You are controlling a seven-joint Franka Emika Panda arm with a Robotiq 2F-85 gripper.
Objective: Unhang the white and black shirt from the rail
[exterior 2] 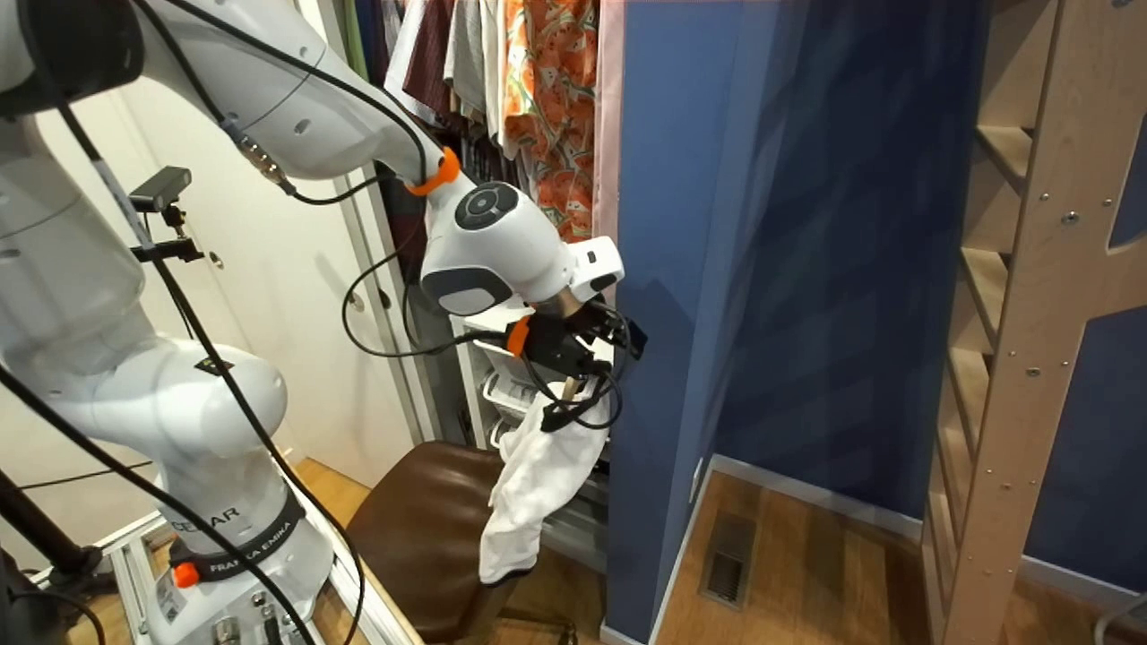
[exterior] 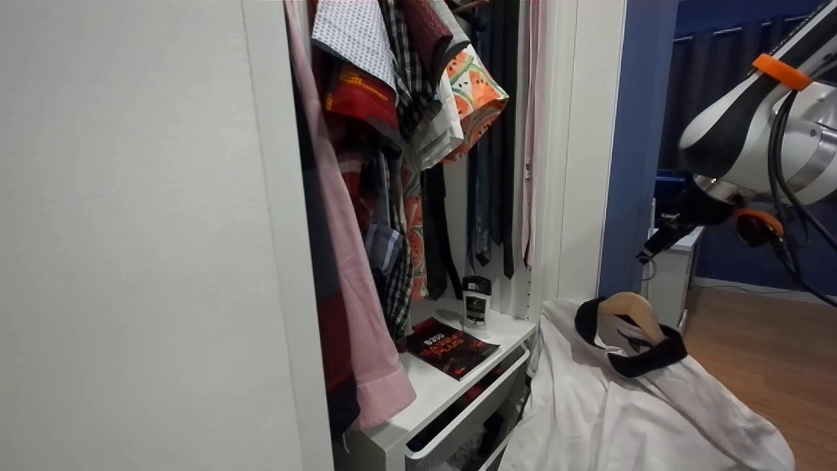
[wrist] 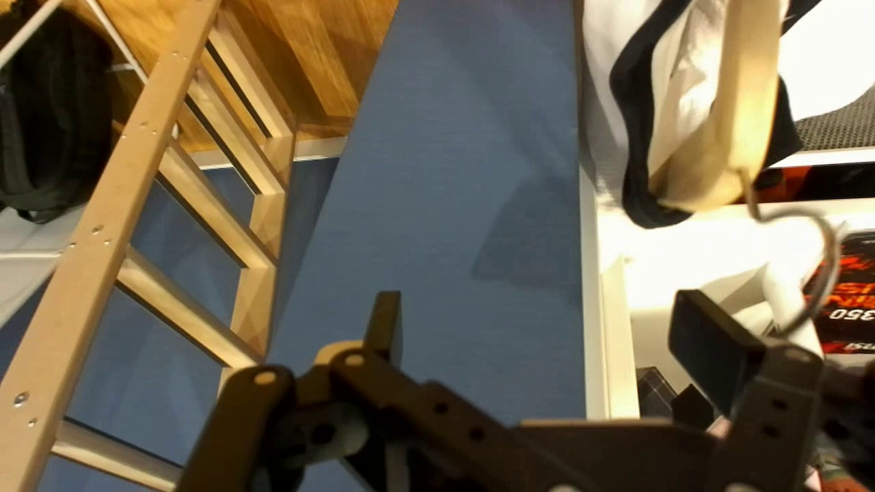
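Although I work it from far away, I can see in the wrist view that the hand (wrist: 540, 314) has its two fingers (wrist: 714, 352) wide apart. The white and black shirt (exterior: 614, 418) hangs down just under the hand, on a pale wooden hanger (exterior: 629, 305). I see it that way in both exterior views. The black collar (exterior: 644, 364) goes around the hanger, and the hanger tilts. A thin metal hook (wrist: 832, 253) sticks up from the wood in a big bend. Its end goes out of my sight by the finger on the right of the wrist view, so I cannot tell if it hangs on that finger.

In an exterior view, the shirt is just beside the right corner of the white table (exterior: 428, 392). A dark book (exterior: 451, 350) with red letters lies flat near the front edge. A black and white bottle (exterior: 477, 307) stands up just beside the book, nearer that right corner. Pink cloth (exterior: 350, 294) hangs down by the left corner, and more clothes (exterior: 363, 111) hang above the table.

In an exterior view, the low end of the shirt covers a bit of a brown chair (exterior 2: 426, 511), and I cannot tell if they touch. My arm (exterior 2: 511, 242) is near a blue wall (exterior 2: 668, 224). A wooden ladder (exterior 2: 1057, 269) is well apart from the shirt.
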